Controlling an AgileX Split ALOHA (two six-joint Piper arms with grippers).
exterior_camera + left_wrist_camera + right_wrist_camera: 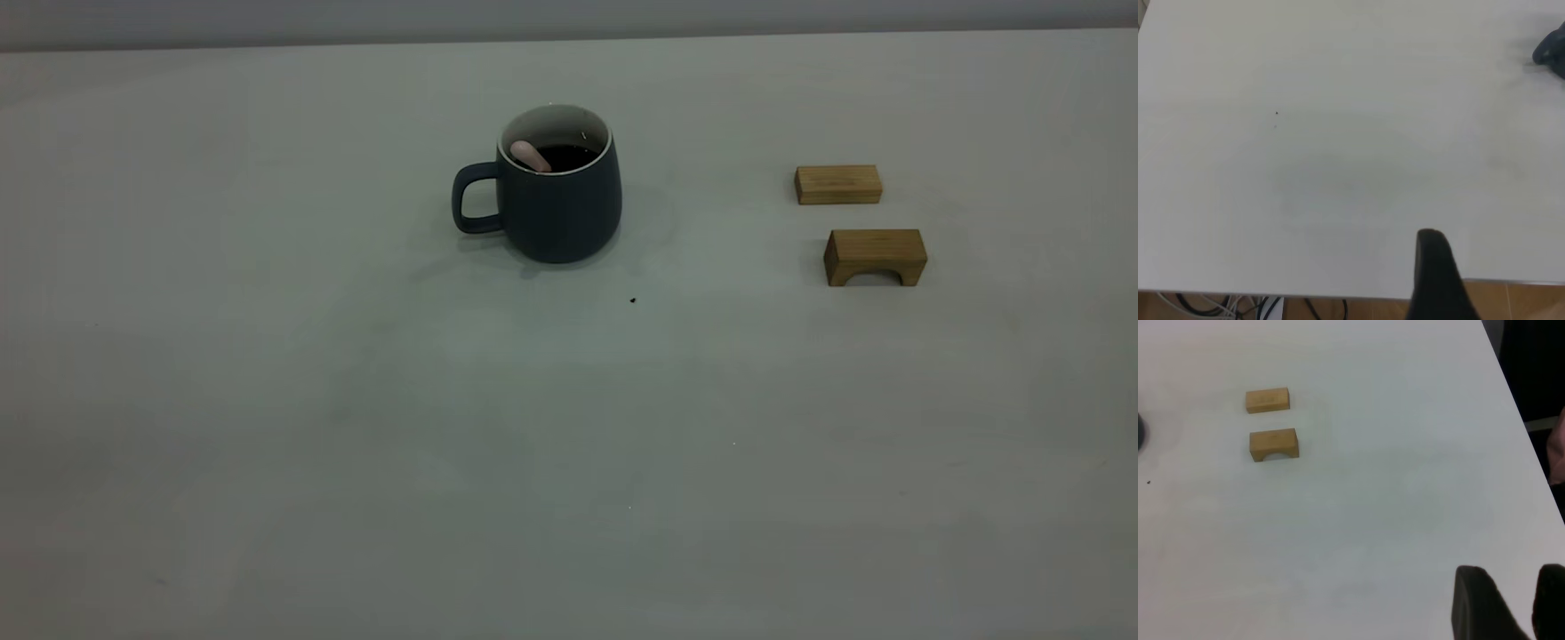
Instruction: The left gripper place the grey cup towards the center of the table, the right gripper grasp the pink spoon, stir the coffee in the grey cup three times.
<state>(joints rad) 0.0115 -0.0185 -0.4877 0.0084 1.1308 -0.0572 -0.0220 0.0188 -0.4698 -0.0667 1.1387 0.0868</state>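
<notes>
The cup [558, 200] stands mid-bench [356, 444], handle toward the left, spoon [531, 156] leaning inside in the coffee [569, 157]. Two wooden blocks [838, 184] lie well right. Right claw [1521, 603] hangs empty, slightly parted, over the bench edge; left claw's [1437, 273] spread: wide open.

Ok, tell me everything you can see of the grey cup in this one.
The dark slate-grey matte cup stands upright on the pale grey-white table, rounded, narrowing toward a white rim and white inside. Its loop handle points to the exterior view's left. Dark coffee fills it partway, and the pale pink spoon handle leans on the inner wall at the handle side. No hand touches it. The two wooden blocks lie close together at its right.
</notes>
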